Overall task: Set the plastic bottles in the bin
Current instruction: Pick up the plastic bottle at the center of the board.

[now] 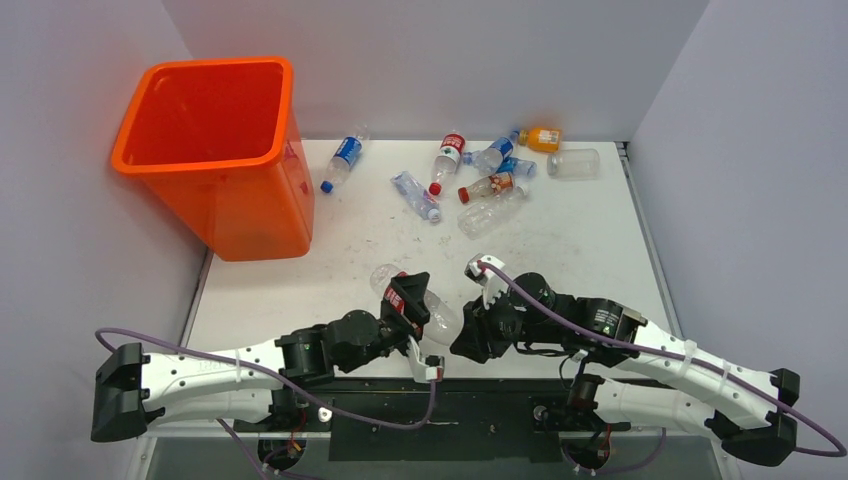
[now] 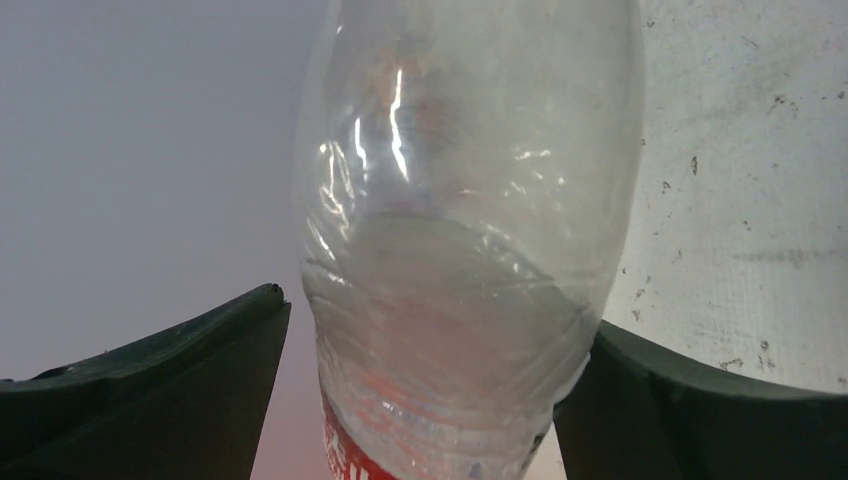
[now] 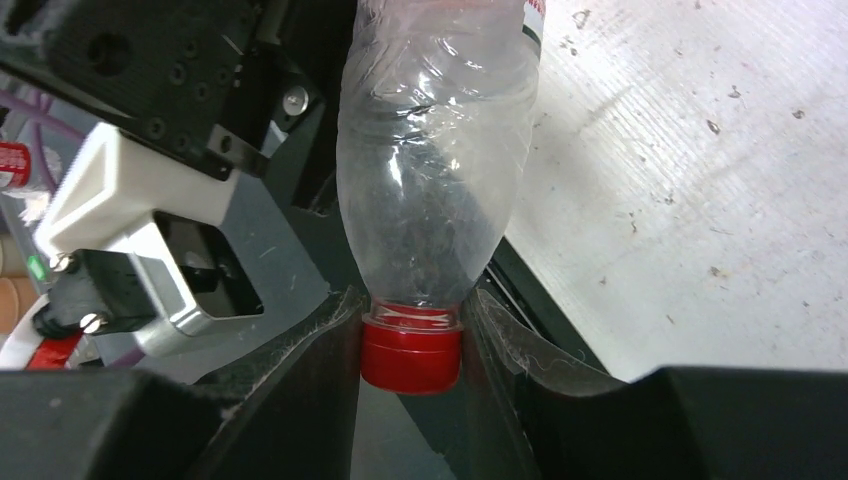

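1. We see 1 bottle [image 3: 430,180] held up between the 2 arms at the near side of the table [image 1: 560,260]. It is clear and has a red label.
2. The right gripper [image 3: 410,340] is pinched tight on the red cap [image 3: 410,365] of this bottle. It is the one doing the holding.
3. The left gripper [image 2: 440,320] has its jaws spread wide, 1 on each side of the bottle's fat part. We see a thin gap on 1 side, so we think it is not squeezing yet.
4. The bin [image 1: 255,205] stands at the far left corner, well apart from the held bottle. We see no bottle in the part of its inside that shows.
5. About 9 other bottles [image 1: 490,187] lie on the far part of the table, to the right of the bin. Most are bunched close together, and 1 with a blue label [image 1: 345,158] lies nearer the bin.
6. So we think the job has hardly begun. The held bottle has to go over to the bin, and then all the ones on the table have to follow.
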`<action>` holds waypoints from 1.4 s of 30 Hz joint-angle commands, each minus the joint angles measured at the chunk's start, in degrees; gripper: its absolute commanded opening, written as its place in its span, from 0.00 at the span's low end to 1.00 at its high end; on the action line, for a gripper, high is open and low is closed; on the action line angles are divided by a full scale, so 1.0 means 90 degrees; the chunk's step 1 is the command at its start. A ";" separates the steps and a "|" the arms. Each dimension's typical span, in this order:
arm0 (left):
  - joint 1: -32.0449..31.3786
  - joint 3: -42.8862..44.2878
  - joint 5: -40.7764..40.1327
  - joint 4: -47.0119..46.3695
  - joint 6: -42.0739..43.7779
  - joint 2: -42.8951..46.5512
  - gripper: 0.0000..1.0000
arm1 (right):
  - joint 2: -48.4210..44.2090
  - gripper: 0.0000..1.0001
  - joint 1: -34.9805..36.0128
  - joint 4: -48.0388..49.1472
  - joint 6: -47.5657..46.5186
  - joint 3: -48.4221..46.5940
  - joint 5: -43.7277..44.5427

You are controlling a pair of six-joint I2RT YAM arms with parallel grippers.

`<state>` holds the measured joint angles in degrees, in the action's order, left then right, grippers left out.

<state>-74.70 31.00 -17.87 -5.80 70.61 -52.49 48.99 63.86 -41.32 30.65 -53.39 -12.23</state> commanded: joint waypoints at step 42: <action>0.1844 -0.0218 0.1985 -0.3390 -1.3617 0.1175 0.15 | -0.1204 0.90 0.0129 0.6376 -0.0367 0.2310 -0.0081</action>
<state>-58.48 27.46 -4.89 -29.74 -43.11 -41.15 33.21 64.86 5.69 26.81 -31.79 -9.28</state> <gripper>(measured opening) 0.434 0.897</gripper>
